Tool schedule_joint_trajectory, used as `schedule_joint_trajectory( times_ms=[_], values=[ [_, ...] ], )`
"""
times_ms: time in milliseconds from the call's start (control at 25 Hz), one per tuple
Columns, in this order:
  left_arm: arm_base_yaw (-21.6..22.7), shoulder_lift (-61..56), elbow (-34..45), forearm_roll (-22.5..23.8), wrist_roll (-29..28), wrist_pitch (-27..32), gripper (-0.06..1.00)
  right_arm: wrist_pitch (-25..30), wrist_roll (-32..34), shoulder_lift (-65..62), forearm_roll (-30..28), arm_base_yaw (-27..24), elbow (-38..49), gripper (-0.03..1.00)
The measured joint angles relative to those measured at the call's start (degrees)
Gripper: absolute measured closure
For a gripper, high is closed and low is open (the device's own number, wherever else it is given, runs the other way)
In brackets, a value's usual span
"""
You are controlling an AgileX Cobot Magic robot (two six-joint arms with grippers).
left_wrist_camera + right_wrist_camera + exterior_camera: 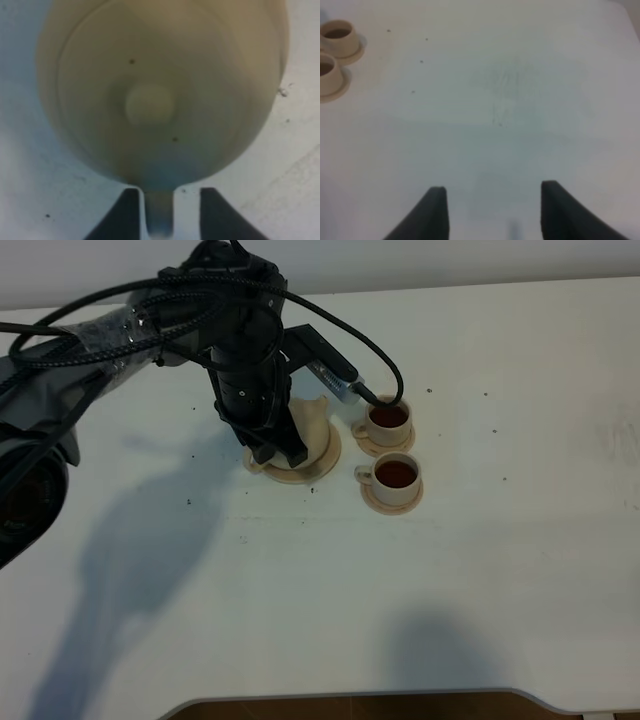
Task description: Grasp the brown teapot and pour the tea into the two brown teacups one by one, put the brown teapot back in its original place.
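Teapot (312, 425) sits on the big saucer (322, 462), mostly hidden under the left arm in the overhead view; only its pale side and the saucer rim show. Judging from that, pot looks to be back on its original place, though contact w/ the saucer can't be confirmed.

Left gripper (167, 215) is right over the pot. Wrist view looks straight down on the domed lid and knob (149, 104), w/ the loop handle (159, 212) running between the two dark fingers. Left finger touches the handle; right finger stands apart w/ a visible gap. So jaws read as narrow but not clamped, prob. letting go.

Key relation: handle lies directly between the fingers, pot body just beyond the tips, so the clean exit is straight back or up along the handle line, no sideways swing.

Both teacups (388, 420) (395, 476) stand on their small saucers just beside the big saucer, on its right, each showing dark tea (397, 473). Pouring looks done. They're the hazard: near the arm's cable and wrist block.

Right gripper (492, 210) is spread wide, holding nothing, over bare table (520, 100), well apart from the big saucer; cups at its view's edge. Left arm is far nearer.

Room: open table all round the big saucer's other sides.
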Motion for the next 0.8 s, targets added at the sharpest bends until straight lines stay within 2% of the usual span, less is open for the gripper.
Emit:
schedule_joint_trajectory(
  times_ms=[160,360,600,800],
  values=[
    [0.0,-4.7,0.0,-1.4,-1.5,4.5,0.55,0.0,0.0,0.0,0.0,0.0,0.0,0.53],
    [0.1,-15.9,5.5,-3.3,-10.6,4.4,0.54,0.0,0.0,0.0,0.0,0.0,0.0,0.53],
    [0.1,-36.7,25.7,-3.1,-16.5,4.4,0.54,0.0,0.0,0.0,0.0,0.0,0.0,0.53],
    [0.1,-55.5,43.7,-3.1,-17.5,4.5,0.54,0.0,0.0,0.0,0.0,0.0,0.0,0.53]
  ],
)
